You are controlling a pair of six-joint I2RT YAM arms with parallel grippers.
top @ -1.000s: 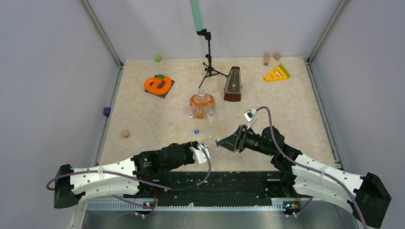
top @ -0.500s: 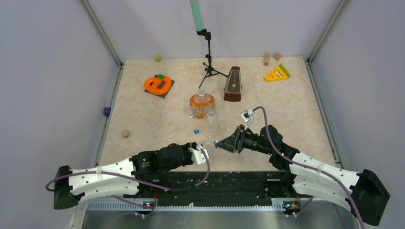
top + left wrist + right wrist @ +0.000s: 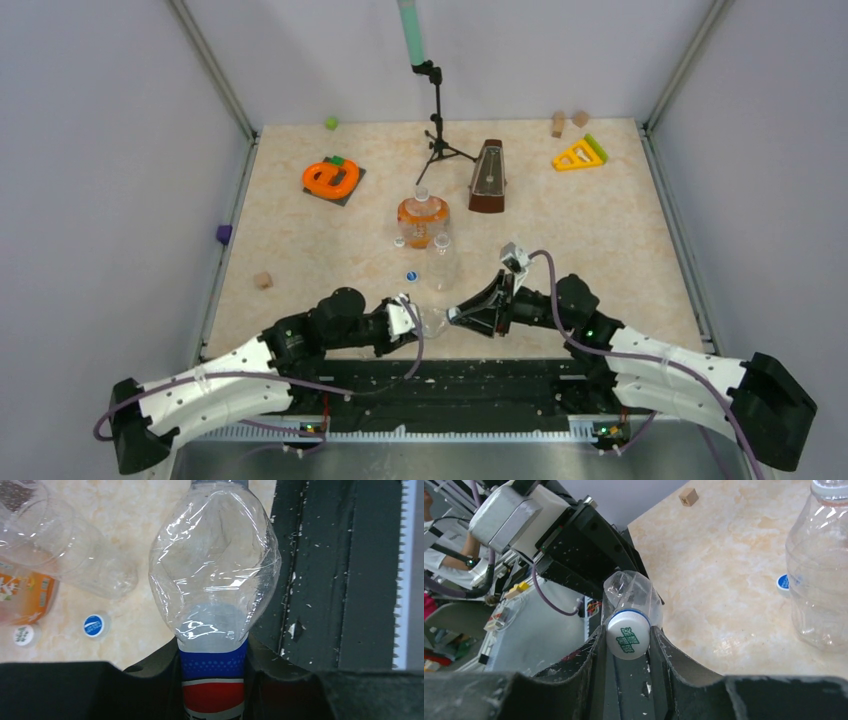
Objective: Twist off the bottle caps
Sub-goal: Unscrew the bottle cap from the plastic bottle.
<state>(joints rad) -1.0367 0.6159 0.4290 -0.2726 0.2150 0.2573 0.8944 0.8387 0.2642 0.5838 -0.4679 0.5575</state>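
From above, the two arms meet near the front edge of the counter, with the blue-labelled bottle held level between them. The orange bottle and the plain clear bottle stand further back, a loose blue cap just beside them. At the left wrist, the left fingers clamp the labelled end of that dented bottle. At the right wrist, the right fingers pinch narrow on its white cap.

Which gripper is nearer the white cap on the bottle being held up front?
Right. The right gripper is shut on the white cap itself. The left gripper is shut on the bottle, around its labelled body, at the far end from the cap.
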